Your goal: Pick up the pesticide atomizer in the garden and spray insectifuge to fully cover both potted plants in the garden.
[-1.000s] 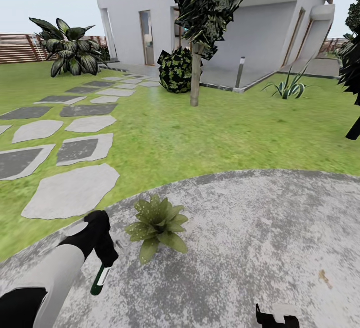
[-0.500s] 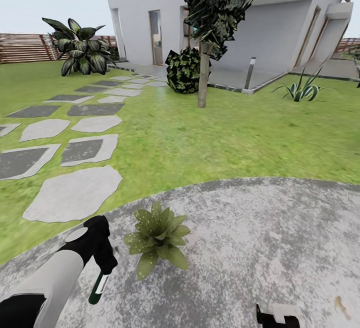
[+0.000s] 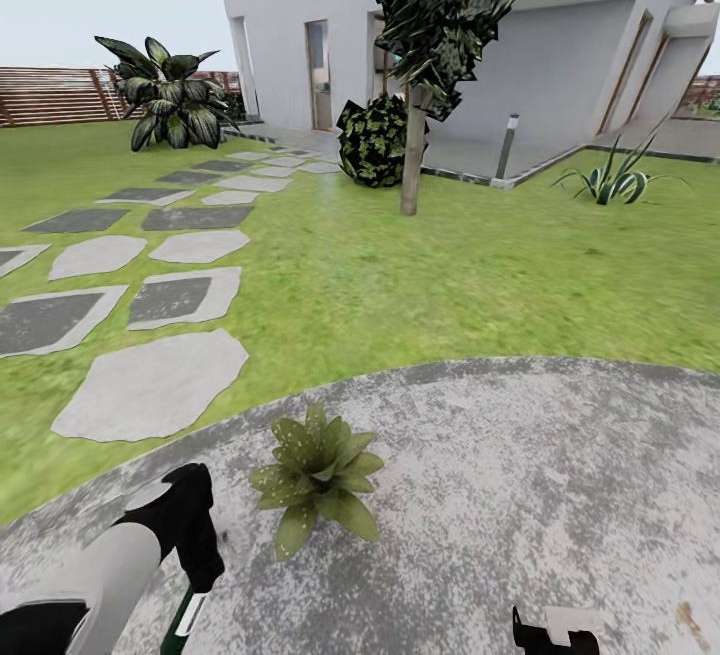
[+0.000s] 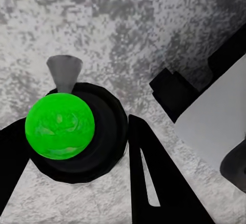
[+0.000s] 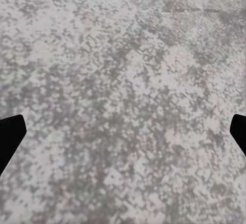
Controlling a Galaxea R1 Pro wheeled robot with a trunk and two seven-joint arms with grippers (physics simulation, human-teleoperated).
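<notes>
One potted plant (image 3: 318, 475), a low rosette of speckled green leaves, sits on the round grey stone patio (image 3: 520, 475) near its edge with the lawn. My left gripper (image 3: 200, 575) hangs just left of the plant and nearer to me, shut on the pesticide atomizer (image 3: 184, 618), whose dark green body with a white band pokes out below the fingers. In the left wrist view the atomizer (image 4: 60, 126) appears end-on as a bright green round between the black fingers (image 4: 154, 178), over the patio stone. My right gripper (image 3: 555, 632) is low at the frame's bottom; in its wrist view its fingertips (image 5: 10, 137) stand wide apart over bare patio.
Lawn (image 3: 420, 265) lies beyond the patio, with stepping stones (image 3: 150, 385) leading off to the left. A tree trunk (image 3: 412, 150), a dark round bush (image 3: 375, 140), a large leafy plant (image 3: 175, 105), a wooden fence (image 3: 50, 95) and a white house (image 3: 560, 45) stand further back.
The view has shifted slightly, so the scene sits a little to the right. My left gripper with the atomizer has dropped lower and nearer to me, away from the plant.
</notes>
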